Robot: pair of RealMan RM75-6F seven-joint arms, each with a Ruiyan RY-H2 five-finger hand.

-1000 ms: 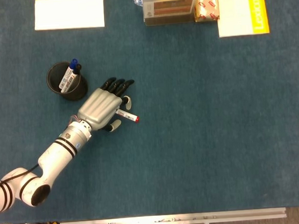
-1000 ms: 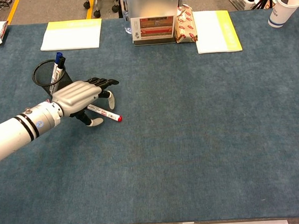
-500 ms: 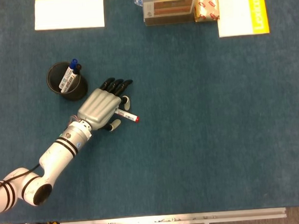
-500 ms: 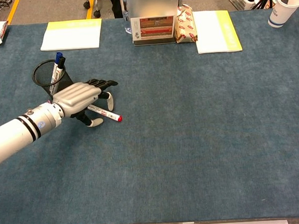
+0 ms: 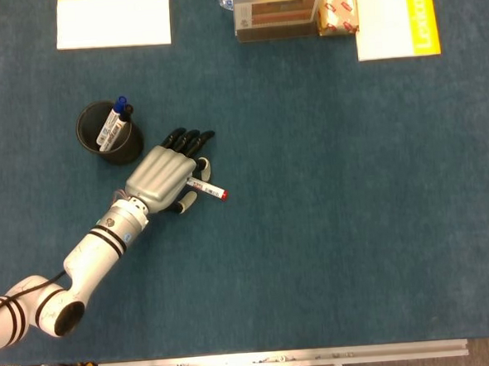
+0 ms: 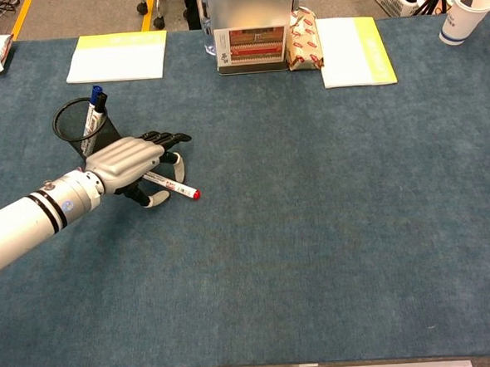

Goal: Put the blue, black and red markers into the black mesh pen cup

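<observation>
The left hand (image 5: 163,175) is being held palm-down over the red marker (image 5: 209,188) on the left part of the table (image 5: 338,227), well in from the near edge. The marker is lying flat under the fingers (image 5: 189,139), its long axis running across the hand, with the red-capped end sticking out toward the table's middle on the thumb side and the other end hidden beneath the palm. The fingers are being curled down around the marker's body, but whether it is actually being gripped or only covered cannot be told from either view. The right hand is not being shown anywhere.

Just beyond the hand, toward the far-left corner, the cup (image 5: 107,132) is standing upright, nearly touching the back of the hand. The blue marker (image 5: 113,120) and the black marker (image 5: 123,122) are already being held in it, leaning against its rim. Only the red one is judged to be remaining, and a short lift and carry toward the far left is being called for.
</observation>
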